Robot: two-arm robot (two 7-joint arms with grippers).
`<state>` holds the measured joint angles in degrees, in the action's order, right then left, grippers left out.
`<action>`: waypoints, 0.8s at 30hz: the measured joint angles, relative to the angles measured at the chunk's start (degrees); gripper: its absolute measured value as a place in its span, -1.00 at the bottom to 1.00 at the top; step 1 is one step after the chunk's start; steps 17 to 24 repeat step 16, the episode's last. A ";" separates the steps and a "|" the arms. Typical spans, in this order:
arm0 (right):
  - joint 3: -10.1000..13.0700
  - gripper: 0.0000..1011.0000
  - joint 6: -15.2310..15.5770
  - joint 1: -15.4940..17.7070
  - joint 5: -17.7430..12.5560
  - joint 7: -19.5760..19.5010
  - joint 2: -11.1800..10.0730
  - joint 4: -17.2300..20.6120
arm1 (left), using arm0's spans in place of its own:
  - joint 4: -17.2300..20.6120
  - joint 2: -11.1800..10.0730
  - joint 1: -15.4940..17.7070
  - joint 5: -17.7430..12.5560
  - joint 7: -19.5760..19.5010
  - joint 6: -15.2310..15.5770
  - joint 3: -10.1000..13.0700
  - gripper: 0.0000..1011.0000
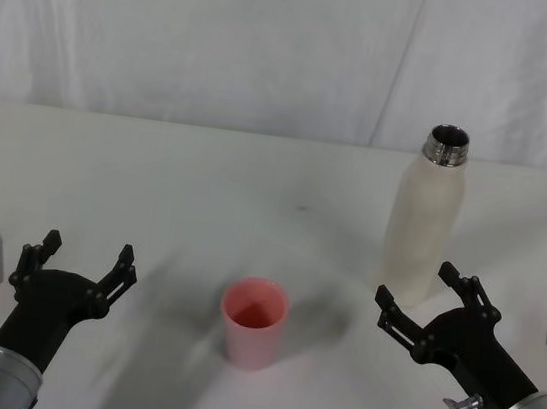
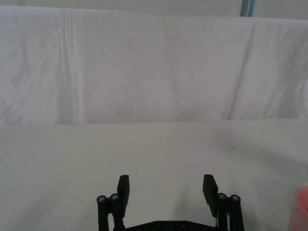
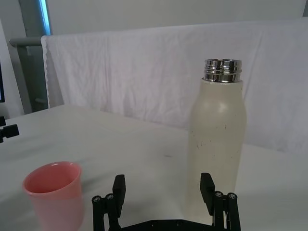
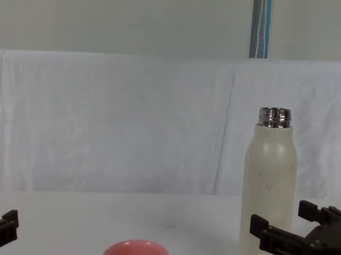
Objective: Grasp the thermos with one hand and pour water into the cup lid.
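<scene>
- My right gripper (image 1: 429,304): fingers spread wide, holding nothing, low over the table (image 1: 156,179) just in front of the thermos, not touching it.
- Thermos (image 1: 423,216): upright, uncapped, steel neck showing; stands to my right on the white table, beyond my right gripper's fingertips (image 3: 119,185).
- Cup lid (image 1: 254,321): pink, upright, mouth up, near the table's middle, between my two grippers and apart from the thermos.
- My left gripper (image 1: 82,262): fingers wide apart, empty, low at my left.
</scene>
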<state>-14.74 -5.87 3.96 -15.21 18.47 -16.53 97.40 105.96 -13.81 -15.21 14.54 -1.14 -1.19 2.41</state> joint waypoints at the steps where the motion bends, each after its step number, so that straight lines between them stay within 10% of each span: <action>1: 0.00 0.98 0.00 0.00 0.00 0.00 0.00 0.00 | 0.00 0.00 0.00 0.00 0.00 0.00 0.00 0.98; 24: 0.00 0.98 0.00 0.00 0.00 0.00 0.00 0.00 | 0.00 0.00 0.00 0.00 0.00 0.00 0.00 0.98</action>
